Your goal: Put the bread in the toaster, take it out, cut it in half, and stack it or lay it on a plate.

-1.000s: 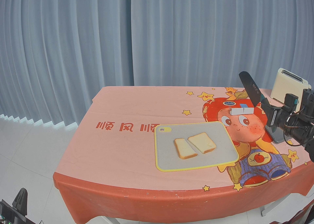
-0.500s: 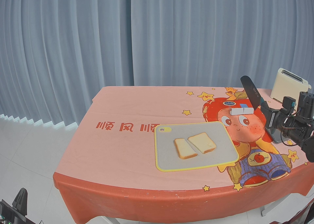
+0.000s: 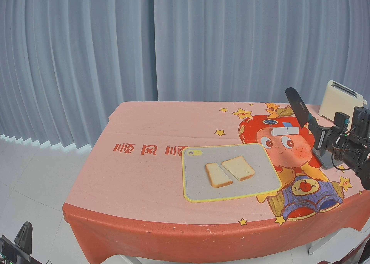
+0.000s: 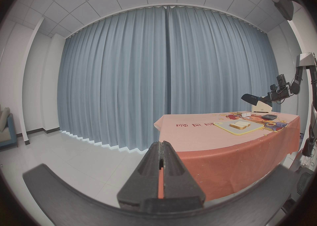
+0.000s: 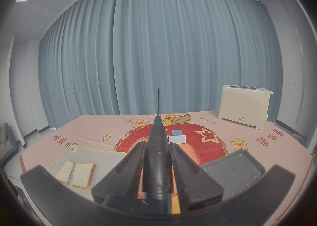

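Observation:
Two bread halves (image 3: 218, 175) (image 3: 238, 168) lie side by side on a grey cutting board (image 3: 196, 187) with a yellow rim. They also show in the right wrist view (image 5: 65, 171) (image 5: 83, 174). My right gripper (image 3: 314, 128) (image 5: 158, 167) hovers above the table's right side, shut on the handle of a dark knife (image 3: 298, 106) whose blade (image 5: 158, 104) points up and away. A cream toaster (image 3: 341, 101) (image 5: 244, 105) stands at the far right corner. Low beside the table's near left corner, my left gripper (image 3: 24, 234) (image 4: 160, 170) is shut on nothing.
A dark grey tray (image 3: 323, 160) (image 5: 234, 170) lies under my right arm, right of the board. Behind the board sits a small white and blue block (image 3: 285, 129) (image 5: 177, 136). The pink cloth to the left of the board is bare. Curtains hang behind the table.
My right gripper with the knife has drifted slightly right and down, the blade still raised. Bread, board and left arm have not moved.

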